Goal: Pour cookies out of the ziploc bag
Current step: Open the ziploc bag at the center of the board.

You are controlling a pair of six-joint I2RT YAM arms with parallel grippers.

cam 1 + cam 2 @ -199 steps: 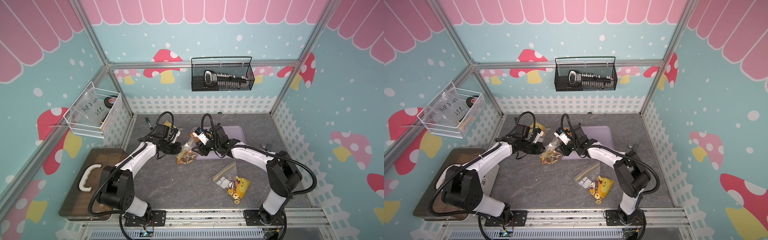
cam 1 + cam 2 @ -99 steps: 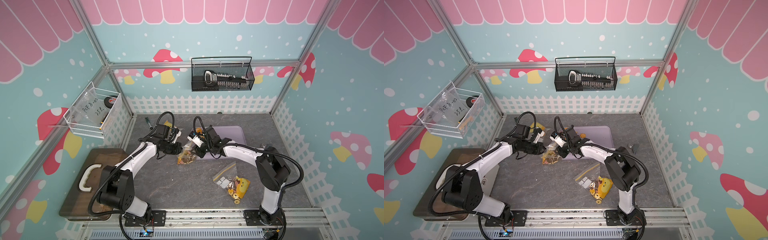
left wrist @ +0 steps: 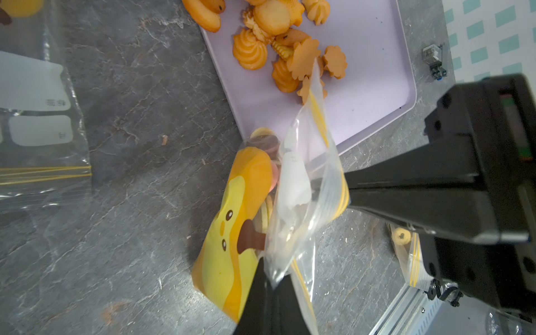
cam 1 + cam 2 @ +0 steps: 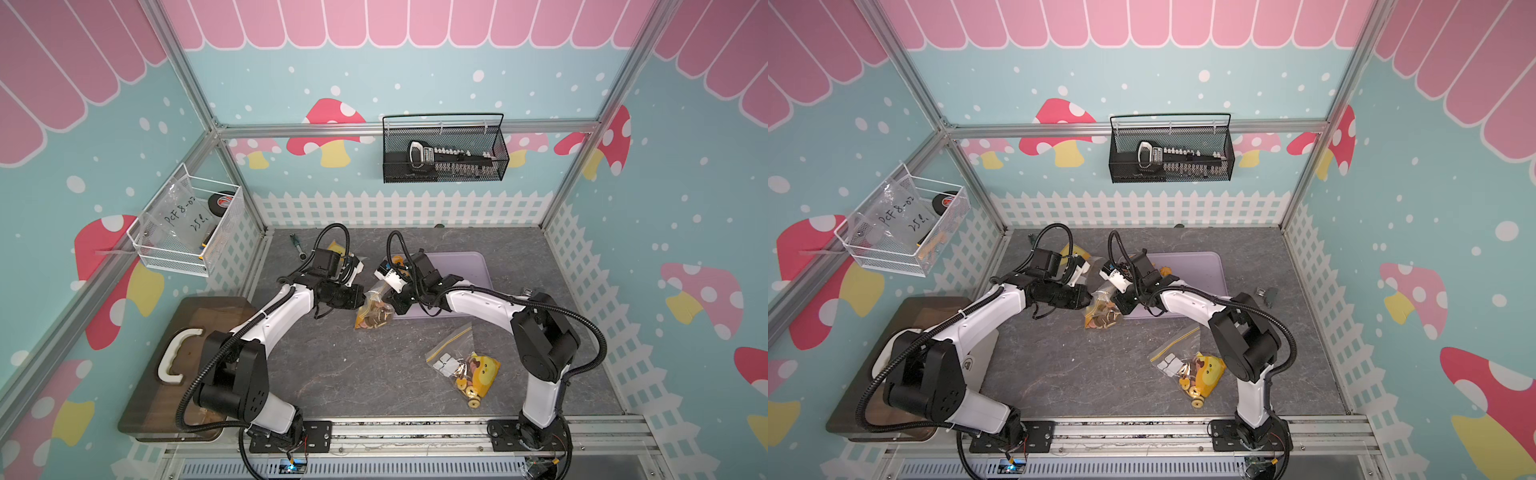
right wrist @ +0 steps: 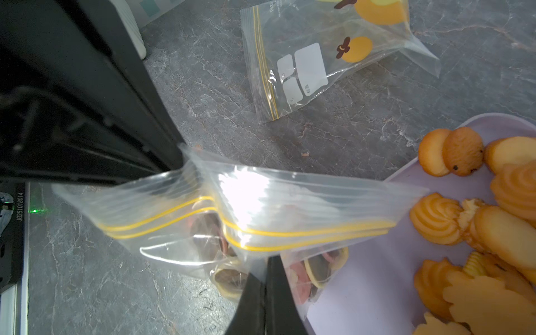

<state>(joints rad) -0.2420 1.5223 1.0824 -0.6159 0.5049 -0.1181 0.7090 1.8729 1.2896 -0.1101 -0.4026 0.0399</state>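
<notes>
The clear ziploc bag with yellow zip lines and a yellow duck print hangs between both grippers, just left of the purple tray. My left gripper is shut on one edge of the bag. My right gripper is shut on the opposite edge of the bag. Brown, pink and tan ring cookies sit inside the bag. Orange-golden cookies lie loose on the tray.
An empty ziploc bag lies flat behind the left arm. Another bag with cookies lies front right. A box with a brown lid and a white handle is at the left. A small tool lies near the back fence.
My right gripper has moved left to the bag and closed on its edge. The left gripper has kept its hold in place.
</notes>
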